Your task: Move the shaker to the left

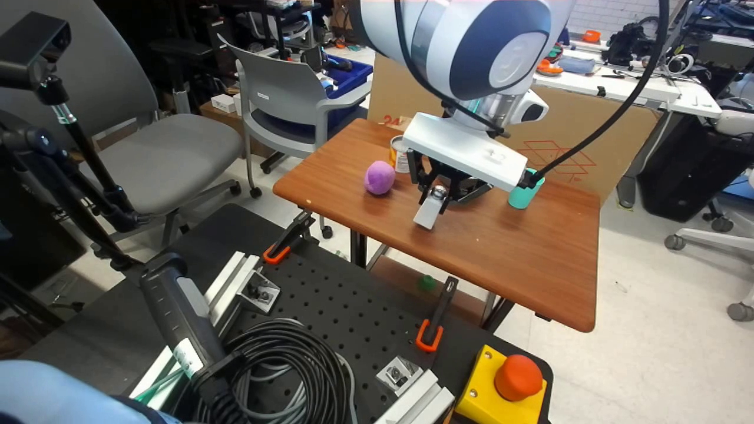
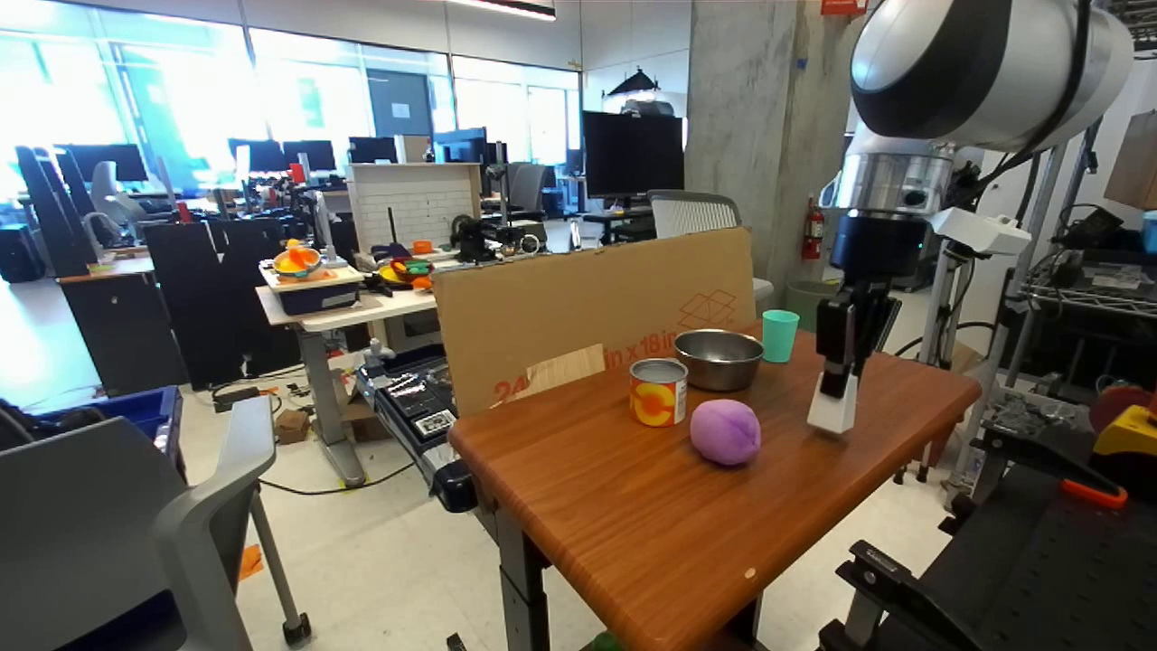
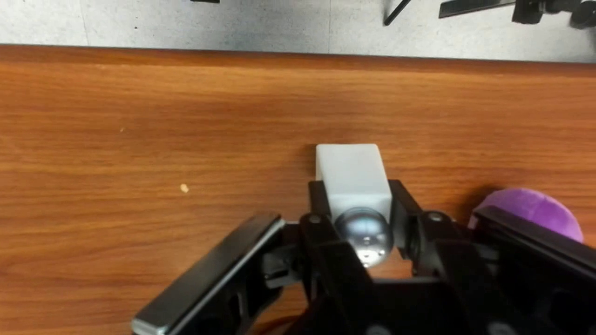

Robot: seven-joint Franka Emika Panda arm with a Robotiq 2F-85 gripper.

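Note:
The shaker is a white, square-sided body with a shiny metal domed cap. It also shows in an exterior view and in the wrist view. My gripper has its black fingers closed on both sides of the shaker, near the cap. The shaker hangs roughly upright in the jaws. Its base is at or just above the brown table; I cannot tell if it touches. The gripper stands over the table's near part.
A purple plush ball lies near the shaker, also in the wrist view. A can, a metal bowl and a teal cup stand farther back. A cardboard panel lines the table's far edge.

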